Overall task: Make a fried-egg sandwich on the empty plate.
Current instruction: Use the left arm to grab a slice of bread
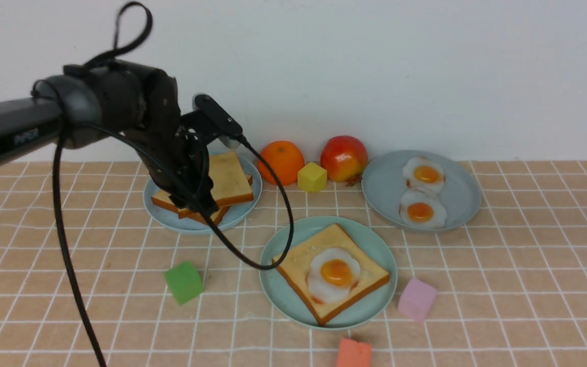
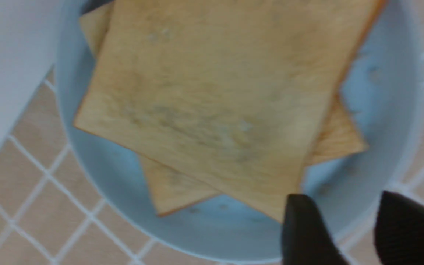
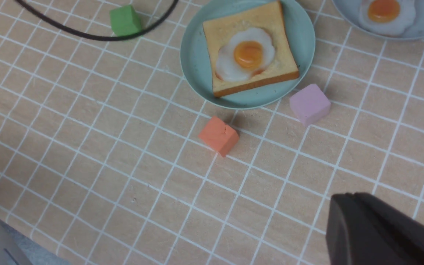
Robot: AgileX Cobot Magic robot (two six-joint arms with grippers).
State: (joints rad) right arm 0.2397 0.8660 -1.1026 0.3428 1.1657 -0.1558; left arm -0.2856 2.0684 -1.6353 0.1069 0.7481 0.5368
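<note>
The left end effector (image 2: 348, 202) is open with nothing in it, and one of its two fingers (image 2: 304, 228) is just beside a corner of the top toast (image 2: 215, 92) in the pile on the pale blue plate (image 2: 381, 92). The right end effector (image 3: 348, 209) is shut and holds nothing, up over the surface (image 3: 123, 165) and away from the plates. On the green plate (image 1: 375, 244) in the middle lies one toast slice (image 1: 298, 255) with a fried egg (image 1: 335, 272) showing on top.
</note>
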